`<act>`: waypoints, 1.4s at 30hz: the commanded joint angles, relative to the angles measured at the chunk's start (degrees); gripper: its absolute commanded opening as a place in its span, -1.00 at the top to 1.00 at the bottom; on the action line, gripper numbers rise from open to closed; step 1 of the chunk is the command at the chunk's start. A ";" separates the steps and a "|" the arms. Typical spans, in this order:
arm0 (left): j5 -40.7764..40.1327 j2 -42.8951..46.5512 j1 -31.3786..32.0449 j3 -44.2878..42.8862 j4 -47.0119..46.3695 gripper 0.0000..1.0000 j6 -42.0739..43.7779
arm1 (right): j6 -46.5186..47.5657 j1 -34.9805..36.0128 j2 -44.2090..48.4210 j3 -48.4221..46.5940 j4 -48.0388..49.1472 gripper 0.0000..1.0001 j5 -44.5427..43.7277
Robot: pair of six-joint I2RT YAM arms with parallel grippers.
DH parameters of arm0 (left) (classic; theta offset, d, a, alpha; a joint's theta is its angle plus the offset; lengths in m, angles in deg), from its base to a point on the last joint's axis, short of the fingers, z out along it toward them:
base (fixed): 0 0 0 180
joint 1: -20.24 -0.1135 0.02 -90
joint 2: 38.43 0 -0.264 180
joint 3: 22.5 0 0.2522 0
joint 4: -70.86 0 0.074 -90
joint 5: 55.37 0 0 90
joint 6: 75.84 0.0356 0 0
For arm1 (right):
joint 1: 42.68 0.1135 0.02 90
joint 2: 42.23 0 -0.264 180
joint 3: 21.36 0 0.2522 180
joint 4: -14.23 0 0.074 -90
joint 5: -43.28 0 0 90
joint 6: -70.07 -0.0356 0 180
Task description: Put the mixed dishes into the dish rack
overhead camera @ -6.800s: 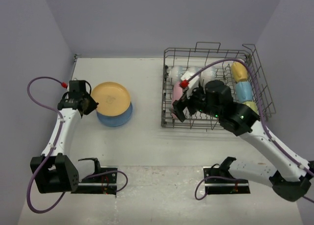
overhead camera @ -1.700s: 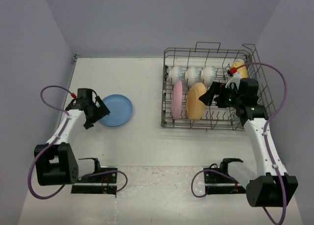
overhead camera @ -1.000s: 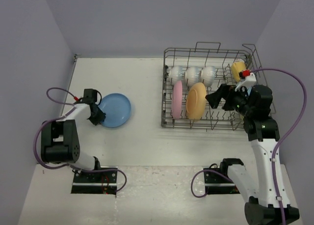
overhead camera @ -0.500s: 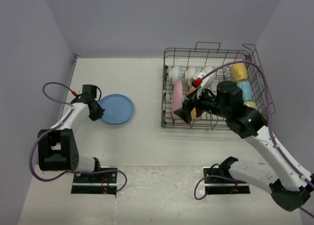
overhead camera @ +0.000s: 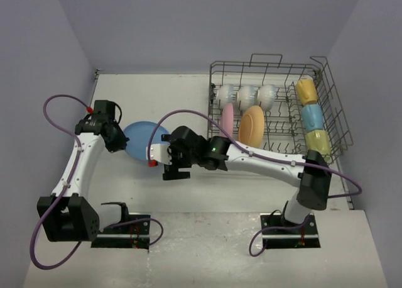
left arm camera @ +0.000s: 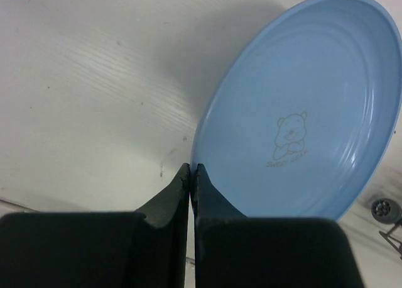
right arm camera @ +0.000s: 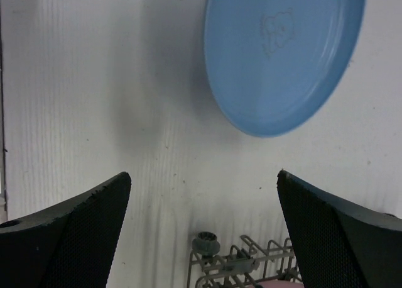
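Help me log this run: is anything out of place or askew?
Only the blue plate: it is outside the dish rack, tilted, its rim pinched by the left gripper. Nothing looks spilled or broken.

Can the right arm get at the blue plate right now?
Probably yes. The right gripper has its fingers open beside the blue plate, with only bare table between. The left gripper pinches the opposite rim, leaving the near side free.

I've got a blue plate (left arm camera: 301,112) with a faint bear outline printed on it. Grey wire rack (overhead camera: 282,134): white bowls (overhead camera: 246,96), pink plate (overhead camera: 226,119), orange-yellow plate (overhead camera: 252,126), mugs yellow (overhead camera: 306,90), light blue (overhead camera: 312,117), pale yellow-green (overhead camera: 317,139). Off-white worktop (overhead camera: 169,93).
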 commanded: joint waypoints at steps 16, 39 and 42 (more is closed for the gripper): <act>11.48 0.78 0.34 -6.50 10.38 1.00 5.67 | 9.96 1.99 -12.88 -4.25 13.75 -0.98 8.89; 25.46 7.63 0.42 -10.61 7.49 -1.00 4.97 | 1.01 0.32 -8.05 -2.31 23.94 1.00 -1.82; 24.32 10.35 0.42 -15.44 5.13 -1.00 3.40 | -5.76 -2.75 -3.84 -2.49 23.85 1.00 -0.69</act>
